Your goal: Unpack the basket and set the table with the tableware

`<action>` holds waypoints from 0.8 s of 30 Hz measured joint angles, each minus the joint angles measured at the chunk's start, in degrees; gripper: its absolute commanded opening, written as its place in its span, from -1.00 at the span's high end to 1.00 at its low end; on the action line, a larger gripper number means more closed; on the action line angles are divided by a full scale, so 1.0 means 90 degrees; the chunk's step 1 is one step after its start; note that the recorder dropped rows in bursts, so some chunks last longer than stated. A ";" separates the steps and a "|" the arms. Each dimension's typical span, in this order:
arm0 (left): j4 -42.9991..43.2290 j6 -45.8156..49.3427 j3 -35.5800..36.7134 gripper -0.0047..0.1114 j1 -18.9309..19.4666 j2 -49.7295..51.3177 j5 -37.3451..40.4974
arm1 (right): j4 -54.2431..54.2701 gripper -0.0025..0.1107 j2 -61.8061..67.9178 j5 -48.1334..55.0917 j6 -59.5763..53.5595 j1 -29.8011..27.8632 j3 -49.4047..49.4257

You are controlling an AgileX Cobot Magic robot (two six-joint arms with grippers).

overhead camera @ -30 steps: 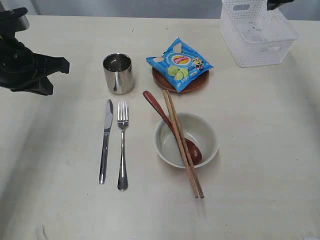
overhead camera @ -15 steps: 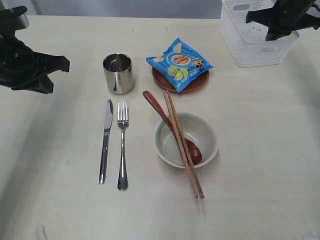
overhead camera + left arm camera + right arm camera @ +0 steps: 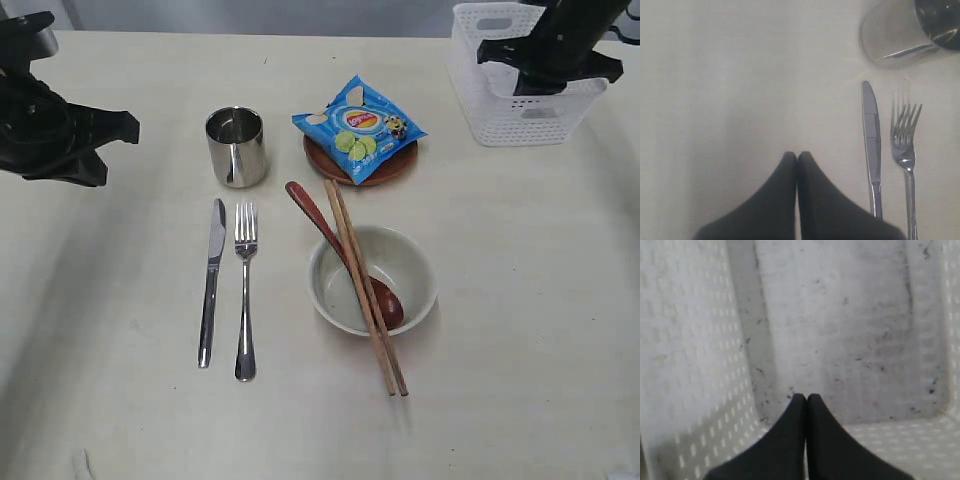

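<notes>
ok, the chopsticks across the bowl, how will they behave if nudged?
Probably stiff and light: thin, straight chopsticks. They lie across the bowl rim rather than flat, so a nudge likely rolls or pivots them. They cross the spoon, which may shift too.

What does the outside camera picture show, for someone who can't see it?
A table is set with a cup, a knife and fork side by side, a bowl holding a spoon with chopsticks across it, and a chip bag on a plate. A black arm is over a white basket, top right.
</notes>
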 measured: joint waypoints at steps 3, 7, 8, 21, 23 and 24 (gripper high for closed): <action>0.0000 0.0000 0.0000 0.92 0.0000 0.0000 -0.0014 | 0.0080 0.96 -0.0013 0.0095 -0.0050 0.0089 0.0000; 0.0000 0.0000 0.0000 0.92 0.0000 0.0000 -0.0014 | 0.0118 0.96 -0.0144 0.0246 0.0000 0.0317 0.0000; 0.0000 0.0000 0.0000 0.92 0.0000 0.0000 -0.0014 | 0.0118 0.96 -0.0195 0.0277 0.0000 0.0375 0.0000; 0.0000 0.0000 0.0000 0.92 0.0000 0.0000 -0.0014 | -0.0068 0.96 -0.0349 0.0701 0.0191 0.0812 -0.0014; 0.0000 0.0000 0.0000 0.92 0.0000 0.0000 -0.0014 | -0.0068 0.96 -0.0349 0.0745 0.0203 0.0829 -0.0014; 0.0000 0.0000 0.0000 0.92 0.0000 0.0000 -0.0014 | -0.0068 0.96 -0.0349 0.0757 0.0203 0.0843 -0.0014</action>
